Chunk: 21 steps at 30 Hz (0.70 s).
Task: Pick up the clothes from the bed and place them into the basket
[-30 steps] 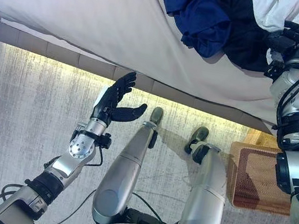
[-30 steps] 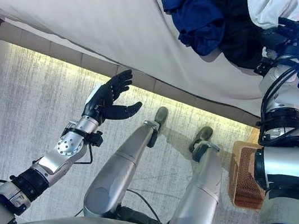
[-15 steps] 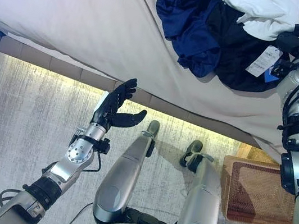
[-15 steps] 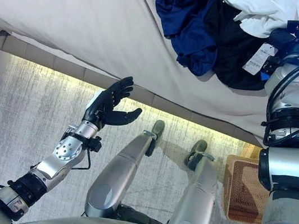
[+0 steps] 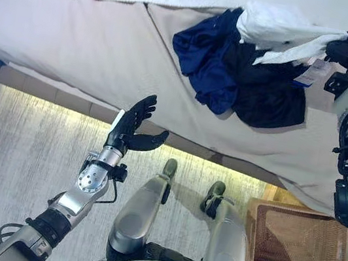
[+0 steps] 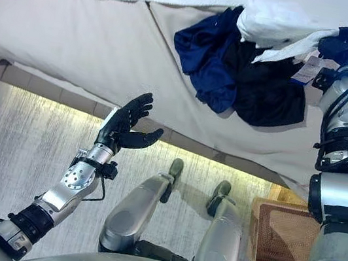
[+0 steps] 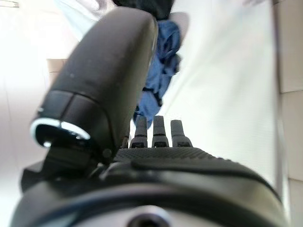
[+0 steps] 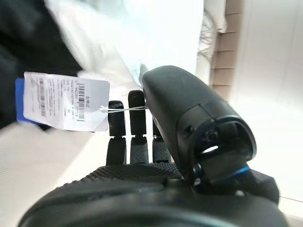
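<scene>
Clothes lie in one crumpled heap on the bed (image 5: 76, 35), toward its right side. A navy blue garment (image 5: 206, 53) forms the left part of the heap, bunched and folded on itself. A black garment (image 5: 268, 99) lies beside it on the right, touching it. A white garment (image 5: 276, 27) sits at the far side of the heap, one end drawn out toward the right. A white tag (image 8: 66, 101) hangs on a thread near the black garment. The wicker basket (image 5: 295, 242) stands on the floor at the bed's near right, upright, rectangular.
</scene>
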### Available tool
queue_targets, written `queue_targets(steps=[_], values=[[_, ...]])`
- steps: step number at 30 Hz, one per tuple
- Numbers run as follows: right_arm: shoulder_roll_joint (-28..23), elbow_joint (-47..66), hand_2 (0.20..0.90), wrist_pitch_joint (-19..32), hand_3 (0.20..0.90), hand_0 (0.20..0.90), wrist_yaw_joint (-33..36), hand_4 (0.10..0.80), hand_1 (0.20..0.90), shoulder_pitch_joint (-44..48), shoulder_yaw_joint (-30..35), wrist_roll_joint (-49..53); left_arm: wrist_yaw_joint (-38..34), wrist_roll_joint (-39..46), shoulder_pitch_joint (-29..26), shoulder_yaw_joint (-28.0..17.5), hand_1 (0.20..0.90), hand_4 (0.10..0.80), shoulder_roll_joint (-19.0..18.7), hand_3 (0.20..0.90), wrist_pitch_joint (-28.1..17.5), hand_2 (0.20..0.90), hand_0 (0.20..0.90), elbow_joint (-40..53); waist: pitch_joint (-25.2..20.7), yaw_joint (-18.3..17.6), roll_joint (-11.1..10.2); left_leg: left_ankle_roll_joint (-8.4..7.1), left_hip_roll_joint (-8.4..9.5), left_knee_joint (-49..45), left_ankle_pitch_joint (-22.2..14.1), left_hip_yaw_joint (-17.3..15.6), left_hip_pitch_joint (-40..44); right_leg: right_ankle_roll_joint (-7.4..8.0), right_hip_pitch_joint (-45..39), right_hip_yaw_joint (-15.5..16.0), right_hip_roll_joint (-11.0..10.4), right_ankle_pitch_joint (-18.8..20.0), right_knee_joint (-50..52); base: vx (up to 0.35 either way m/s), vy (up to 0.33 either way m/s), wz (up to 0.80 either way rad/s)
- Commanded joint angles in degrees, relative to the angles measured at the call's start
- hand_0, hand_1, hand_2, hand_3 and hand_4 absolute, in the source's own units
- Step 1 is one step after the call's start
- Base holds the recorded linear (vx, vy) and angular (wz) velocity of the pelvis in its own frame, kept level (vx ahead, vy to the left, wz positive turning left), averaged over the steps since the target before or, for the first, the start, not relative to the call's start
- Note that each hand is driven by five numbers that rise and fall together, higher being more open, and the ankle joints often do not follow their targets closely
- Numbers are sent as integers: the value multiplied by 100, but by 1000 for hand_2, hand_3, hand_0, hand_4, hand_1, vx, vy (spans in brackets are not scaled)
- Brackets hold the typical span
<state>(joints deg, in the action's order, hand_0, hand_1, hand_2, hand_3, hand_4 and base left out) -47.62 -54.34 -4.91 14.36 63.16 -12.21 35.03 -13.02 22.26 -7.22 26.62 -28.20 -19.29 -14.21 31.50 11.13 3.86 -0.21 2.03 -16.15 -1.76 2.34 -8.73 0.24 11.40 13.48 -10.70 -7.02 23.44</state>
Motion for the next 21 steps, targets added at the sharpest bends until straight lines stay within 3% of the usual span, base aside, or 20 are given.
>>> queue_targets(steps=[1, 6, 15, 18, 21], values=[[-710, 471, 300, 513, 200, 300, -2, 100, 300, 665, -357, 103, -40, -244, 319, -113, 900, 800, -152, 900, -205, 900, 900, 277, -1399, -93, -465, -97, -193, -259, -689, -362, 65, -114, -840, 361, 137, -91, -787, 114, 6, -18], [-1054, 654, 300, 530, 200, 300, -93, 100, 300, 652, -346, 335, -54, -593, 433, -116, 900, 800, -184, 900, 295, 900, 900, 117, -2012, -230, -658, -108, -235, 315, -585, -440, 635, 5, -1337, 259, 308, 72, -1343, 81, 0, -9], [-1580, 692, 300, 403, 200, 300, -39, 100, 300, 923, -606, 316, -112, -688, 243, -65, 900, 800, -166, 900, 419, 900, 900, -690, -2567, -580, -782, -152, -279, 1091, -326, -540, 1141, 127, -1590, -89, 544, 375, -1986, -55, 47, -7], [-1665, 683, 300, 365, 200, 300, -53, 100, 300, 1072, -710, 324, -164, -642, 181, -146, 900, 800, -79, 900, 390, 900, 900, -865, -2640, -661, -836, -87, -120, 998, -457, -342, 1182, 136, -1583, -422, 590, 473, -2109, -38, 98, -34], [-1616, 740, 300, 401, 200, 300, -136, 100, 300, 1143, -781, 507, -289, -616, 267, -350, 900, 800, -45, 900, 318, 900, 900, -903, -2637, -664, -822, 63, 164, 864, -608, 134, 1183, 194, -1506, -957, 648, 555, -2062, -2, 136, -66]])
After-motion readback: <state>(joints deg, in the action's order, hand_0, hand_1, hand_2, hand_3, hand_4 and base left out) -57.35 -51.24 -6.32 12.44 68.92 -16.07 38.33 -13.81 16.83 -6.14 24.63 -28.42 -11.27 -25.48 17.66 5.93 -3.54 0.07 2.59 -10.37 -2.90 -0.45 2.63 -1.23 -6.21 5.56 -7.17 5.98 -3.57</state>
